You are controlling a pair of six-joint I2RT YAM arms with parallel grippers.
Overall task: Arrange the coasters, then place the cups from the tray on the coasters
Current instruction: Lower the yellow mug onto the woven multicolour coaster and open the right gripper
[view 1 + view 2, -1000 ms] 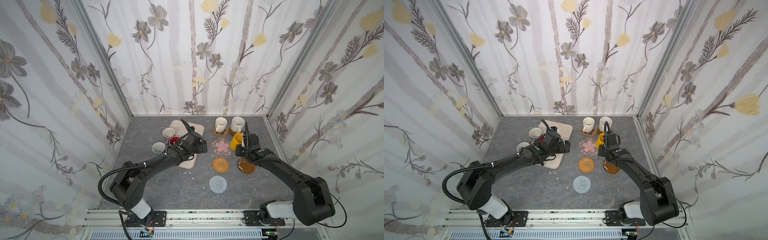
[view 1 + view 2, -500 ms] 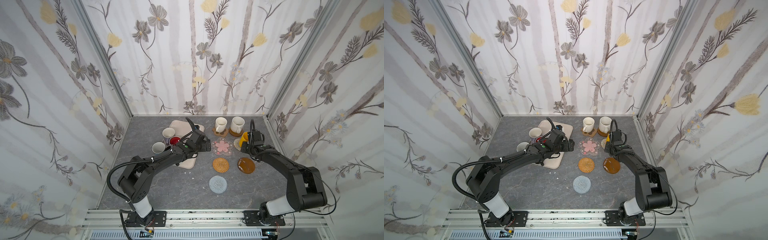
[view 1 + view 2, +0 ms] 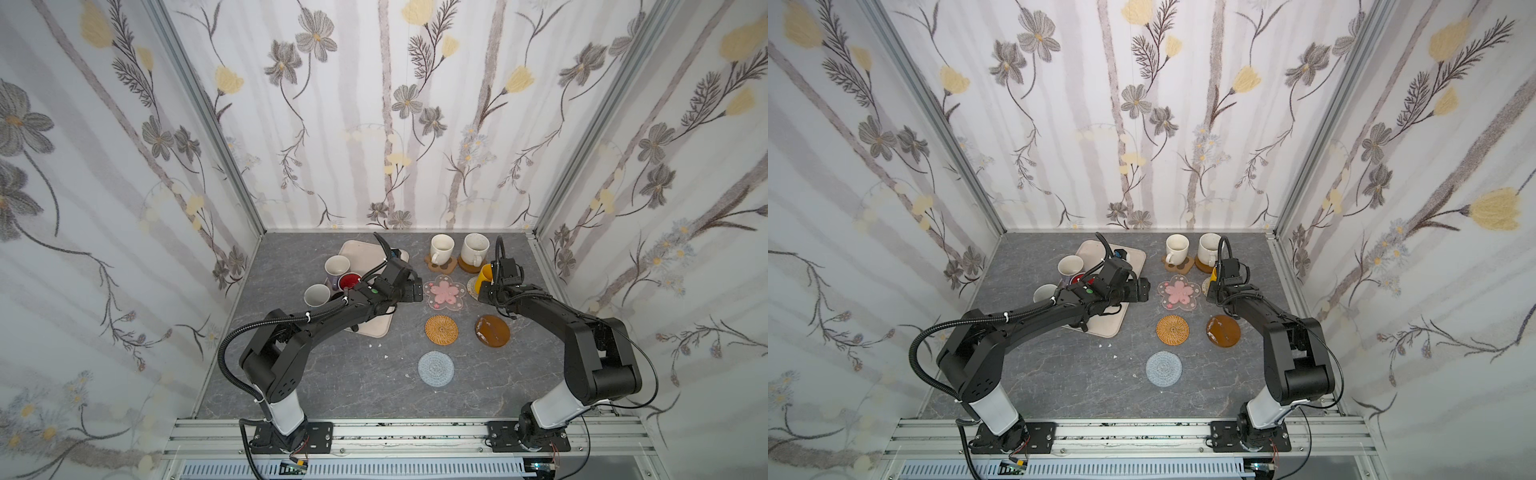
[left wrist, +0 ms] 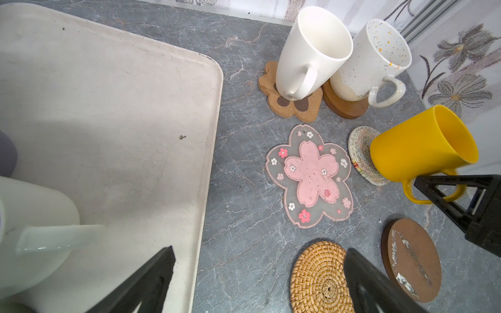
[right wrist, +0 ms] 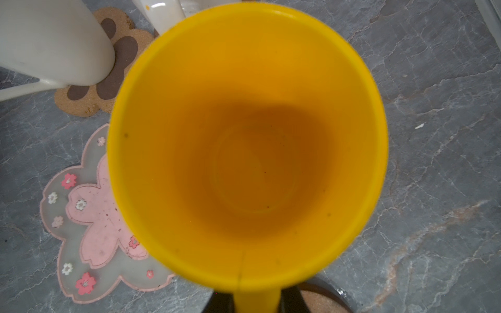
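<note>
Far left on the table (image 3: 332, 374): tray (image 3: 356, 254), three cups (image 3: 334, 276) bunched at its left side. Just right of the tray: blossom coaster (image 3: 444, 292). Behind that, side by side near the far wall: paw coaster (image 3: 432, 262) bearing the left cup (image 3: 441, 248), far wooden coaster (image 3: 469, 268) bearing the right cup (image 3: 473, 248). Right of the blossom coaster: woven coaster (image 3: 471, 286), lone cup (image 3: 484, 276) over it, contact unclear. Nearer: rattan coaster (image 3: 441, 330) left, near wooden coaster (image 3: 492, 331) right. Nearest: crocheted coaster (image 3: 435, 368).

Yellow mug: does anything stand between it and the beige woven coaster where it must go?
Nothing visible does. The right gripper holds the yellow mug by its handle, with its base right at the beige woven coaster. The speckled mug stands near on its own coaster, but not between them.
</note>
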